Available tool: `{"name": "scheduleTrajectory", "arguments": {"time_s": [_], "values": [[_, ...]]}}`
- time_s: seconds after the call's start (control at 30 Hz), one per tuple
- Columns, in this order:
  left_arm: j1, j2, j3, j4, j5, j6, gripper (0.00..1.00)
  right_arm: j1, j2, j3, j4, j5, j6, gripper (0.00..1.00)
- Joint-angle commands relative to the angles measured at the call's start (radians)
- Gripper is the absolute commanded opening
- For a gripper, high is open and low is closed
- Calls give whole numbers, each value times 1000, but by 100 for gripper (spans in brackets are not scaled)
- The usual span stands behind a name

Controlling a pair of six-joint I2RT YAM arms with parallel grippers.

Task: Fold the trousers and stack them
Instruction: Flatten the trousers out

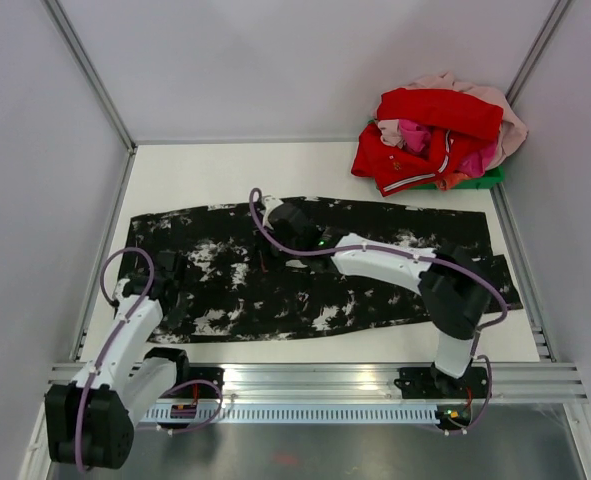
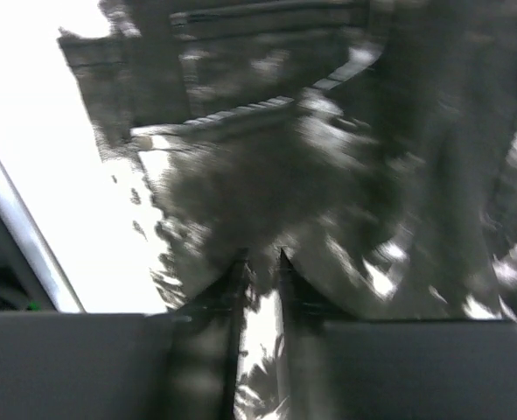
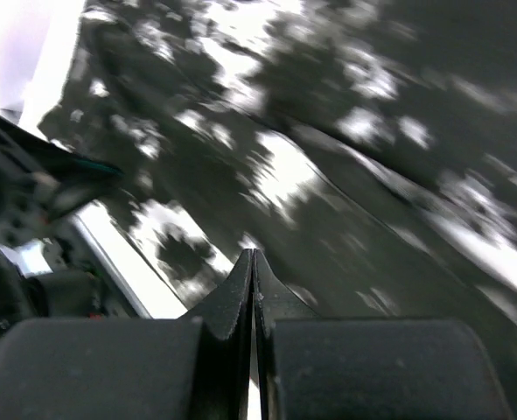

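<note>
Trousers (image 1: 235, 290) are laid flat across the table (image 1: 195, 170), left to right. The left gripper (image 2: 261, 260) is seen narrowly open over their left end. The right gripper (image 3: 254, 255) is closed, empty, over their middle. Red clothes (image 1: 435, 130) are piled far right.

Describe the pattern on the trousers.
The trousers are black with irregular white blotches; the top view shows it best.
</note>
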Motion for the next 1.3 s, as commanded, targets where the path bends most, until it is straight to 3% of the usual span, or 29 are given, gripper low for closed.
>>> {"name": "scheduleTrajectory", "arguments": {"time_s": [0.0,0.07,0.1,0.27,0.33,0.47,0.6,0.73,0.87,0.97,1.1,1.27], "values": [[36,114,-7,-35,-29,-160,16,36,98,121,104,-40,38,1],[51,167,-11,-29,-18,-167,10,42,152,153,104,-43,44,1],[68,190,-16,-15,-10,-169,3,43,163,172,104,-40,43,1],[99,229,-36,8,10,-174,2,42,173,172,83,12,6,1],[171,203,-42,19,5,-154,2,42,169,161,71,37,-14,2],[347,149,4,-9,-11,-31,2,40,192,163,57,64,-17,3],[436,169,90,-86,-99,47,2,45,252,209,75,20,10,3],[452,147,152,-72,-96,171,2,95,343,259,43,47,-22,3],[453,48,254,49,-49,425,2,116,405,247,29,98,-25,0],[452,3,303,149,11,553,13,114,456,232,21,86,-16,0],[450,9,292,241,100,624,43,129,502,226,25,84,-17,0],[450,128,257,451,304,710,48,160,497,209,23,77,-16,0]]}}
